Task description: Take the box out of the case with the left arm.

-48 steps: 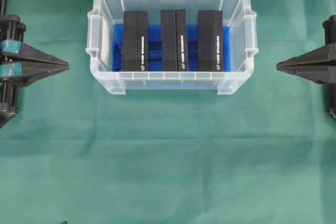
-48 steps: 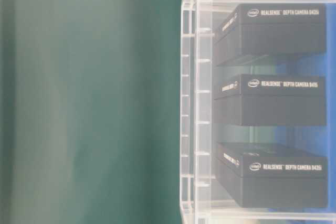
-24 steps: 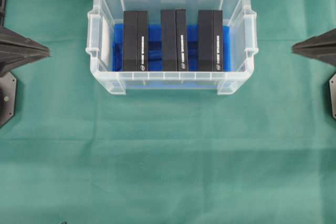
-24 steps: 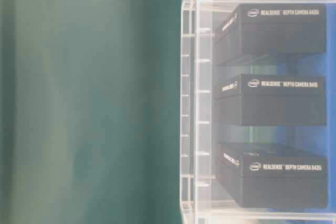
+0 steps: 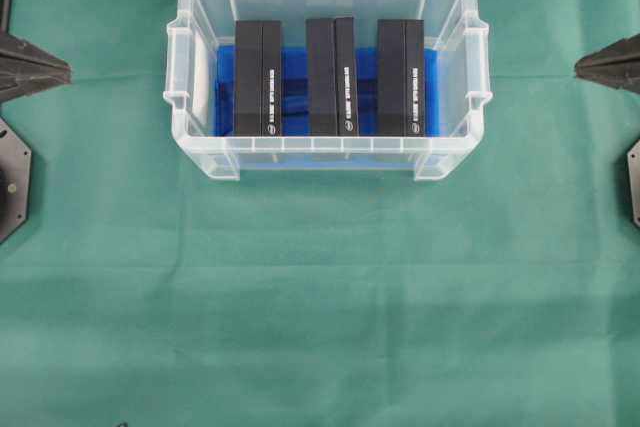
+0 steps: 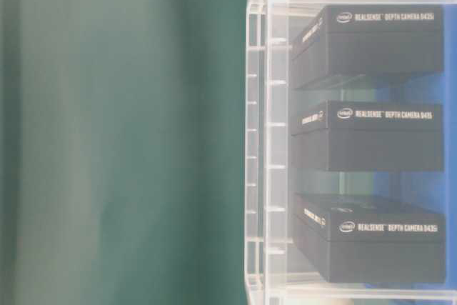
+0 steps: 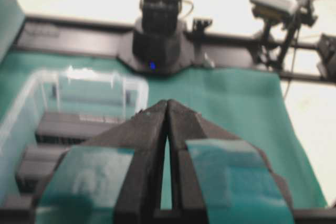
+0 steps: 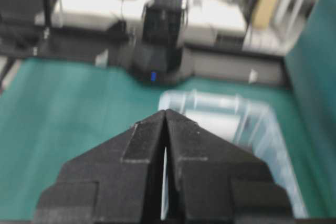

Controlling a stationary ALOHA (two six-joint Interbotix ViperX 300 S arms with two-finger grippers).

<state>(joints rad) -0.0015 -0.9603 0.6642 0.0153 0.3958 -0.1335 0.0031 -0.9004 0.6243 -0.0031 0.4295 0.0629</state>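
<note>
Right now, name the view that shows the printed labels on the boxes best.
Table-level view: the white print on the three boxes is readable there. Overhead shows only thin white strips on their tops; the left wrist view blurs them, and the right wrist view shows none.

Cloth (image 5: 320, 297): green, lightly creased, I see it spread flat.
Rail (image 7: 68, 38): black, along the cloth's far edge.
Grey device (image 7: 270, 3): on a stand, beyond the cloth.

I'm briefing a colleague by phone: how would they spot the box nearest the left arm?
On the green cloth sits a clear plastic case with a blue floor. Three black boxes stand in a row inside, apart from each other. Yours is the box at the row's left end in the overhead view, the one with the closed left gripper beyond it.
</note>
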